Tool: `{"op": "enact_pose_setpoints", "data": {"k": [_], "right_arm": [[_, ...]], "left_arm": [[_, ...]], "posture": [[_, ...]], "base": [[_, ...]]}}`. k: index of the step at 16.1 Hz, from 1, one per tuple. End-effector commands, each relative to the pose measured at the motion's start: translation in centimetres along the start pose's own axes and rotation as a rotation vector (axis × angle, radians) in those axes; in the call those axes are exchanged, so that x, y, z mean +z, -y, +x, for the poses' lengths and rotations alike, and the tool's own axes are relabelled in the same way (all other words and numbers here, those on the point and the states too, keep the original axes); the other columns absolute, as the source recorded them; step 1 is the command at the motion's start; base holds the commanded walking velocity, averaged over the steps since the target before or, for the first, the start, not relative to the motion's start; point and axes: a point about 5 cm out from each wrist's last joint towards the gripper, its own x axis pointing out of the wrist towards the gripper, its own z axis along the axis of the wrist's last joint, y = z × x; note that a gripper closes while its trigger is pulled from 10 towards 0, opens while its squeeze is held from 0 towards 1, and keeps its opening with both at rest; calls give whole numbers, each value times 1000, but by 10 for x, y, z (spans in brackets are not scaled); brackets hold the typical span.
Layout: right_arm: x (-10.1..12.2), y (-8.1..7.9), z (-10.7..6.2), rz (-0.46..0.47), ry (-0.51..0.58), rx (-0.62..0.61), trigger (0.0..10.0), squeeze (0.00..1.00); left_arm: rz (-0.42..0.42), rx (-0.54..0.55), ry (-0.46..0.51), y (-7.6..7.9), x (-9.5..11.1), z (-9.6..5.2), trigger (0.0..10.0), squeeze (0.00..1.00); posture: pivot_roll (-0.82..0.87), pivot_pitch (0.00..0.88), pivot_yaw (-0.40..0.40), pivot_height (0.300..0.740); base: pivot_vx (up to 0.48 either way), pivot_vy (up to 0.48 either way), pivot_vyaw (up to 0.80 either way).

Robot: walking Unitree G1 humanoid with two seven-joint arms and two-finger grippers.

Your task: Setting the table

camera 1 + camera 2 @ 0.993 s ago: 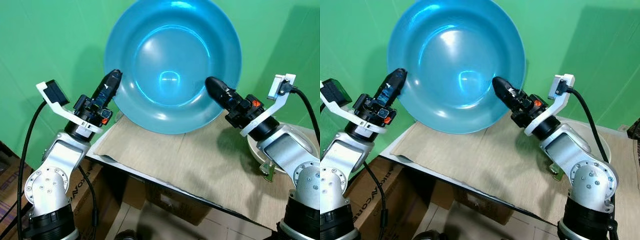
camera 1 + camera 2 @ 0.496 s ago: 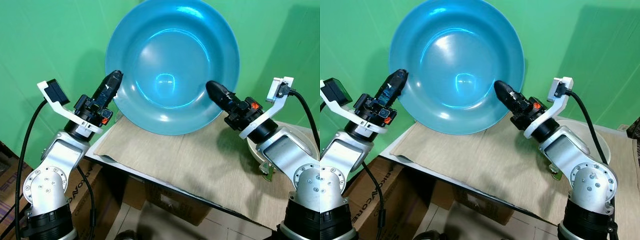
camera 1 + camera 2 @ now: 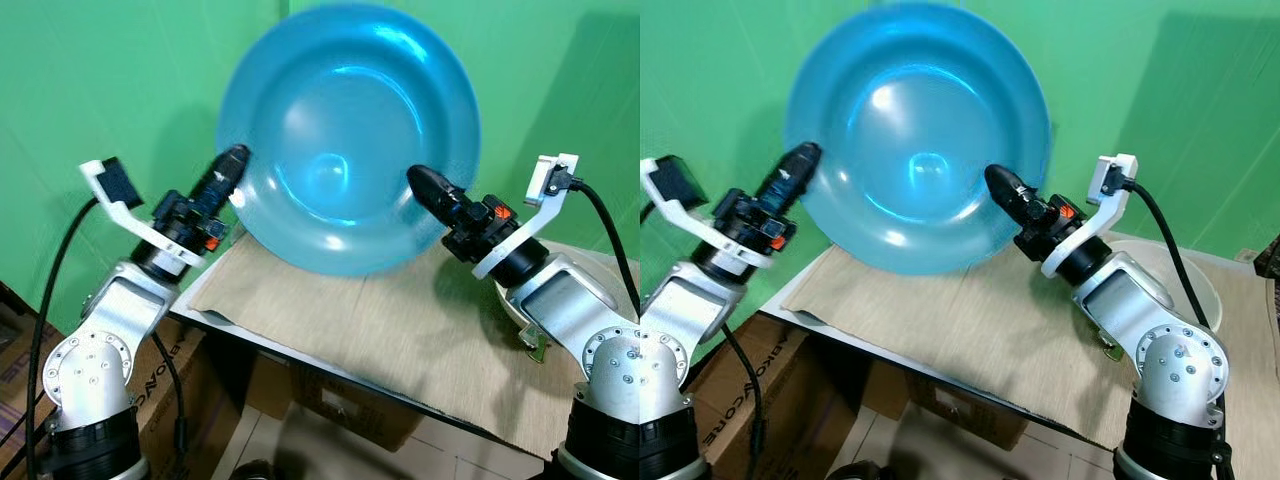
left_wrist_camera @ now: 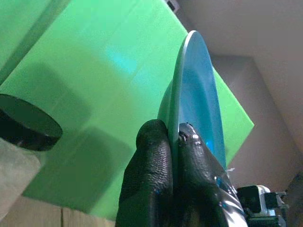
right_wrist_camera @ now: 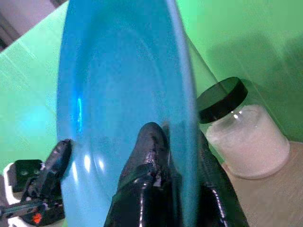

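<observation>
Nearest to the robot is the front edge of the worktop, with cardboard boxes underneath it. A pale cloth mat lies on top, and a white bowl already sits on its right side.

Just above the mat are the two arms. The left end effector pinches the left rim of a big blue plate. In the left wrist view its two black fingers are squeezed tight with the thin rim between them. The right end effector pinches the right rim the same way, one finger in front of the plate and one behind. So both are clamped on the plate, and it hangs in the air over the back of the mat, tipped up so its inside faces the robot.

Compared with a moment ago, the plate has slid a little to the right and now looks smeared, so it is on the move. My guess is that the robot is shifting it a little to the right while holding it up.

Farther back, the white bowl sits by the right arm. A jar with a black lid stands on the worktop beyond the plate. Behind everything is a green wall.
</observation>
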Motion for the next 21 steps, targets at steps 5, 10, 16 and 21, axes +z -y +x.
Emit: {"op": "enact_pose_setpoints", "data": {"k": [5,10,16,21], "right_arm": [[2,-4,0,-16,30,2,0,0],[9,5,1,-12,80,-58,0,0],[47,14,-13,-91,232,-120,0,0],[42,-17,-15,-371,174,-156,10000,0]], "left_arm": [[-1,-19,4,1,4,7,10000,1000],[24,-22,41,1,12,8,10000,1000],[67,6,74,3,24,-11,10000,0],[402,232,-118,2,7,-4,10000,0]], "posture": [[-87,0,81,740],[-78,0,82,740],[-69,0,77,740],[-62,0,77,740]], "base": [[0,0,0],[0,0,0],[0,0,0],[0,0,0]]}}
